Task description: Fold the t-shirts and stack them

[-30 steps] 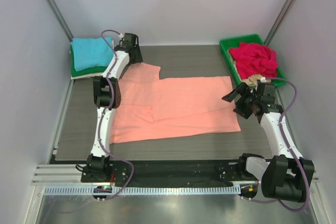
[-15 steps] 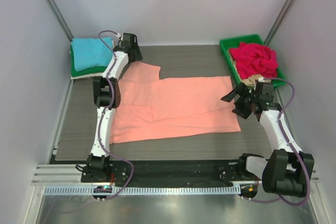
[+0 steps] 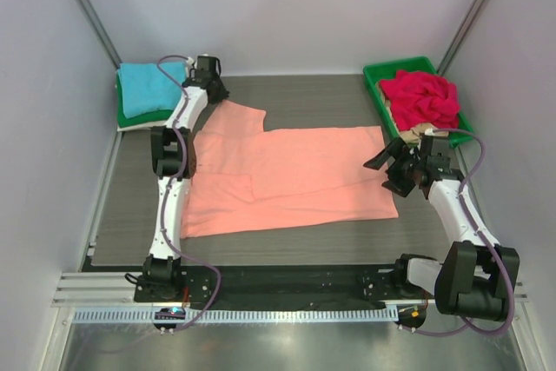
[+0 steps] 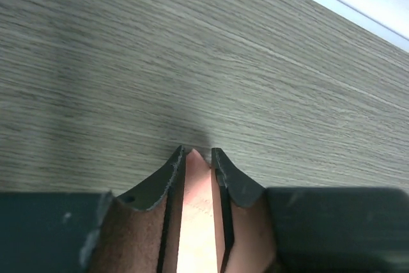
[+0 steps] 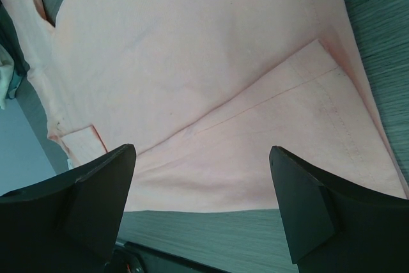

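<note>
One orange shirt [image 3: 295,175] flat on bench [image 3: 330,97] | left pincer [image 4: 198,158]: pinching its far corner | right pincer [image 5: 201,155]: spread wide above its right edge

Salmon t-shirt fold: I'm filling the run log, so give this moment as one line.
left gripper: shut on salmon t-shirt | right gripper: open, over its right edge | red t-shirt: in green tray
</note>
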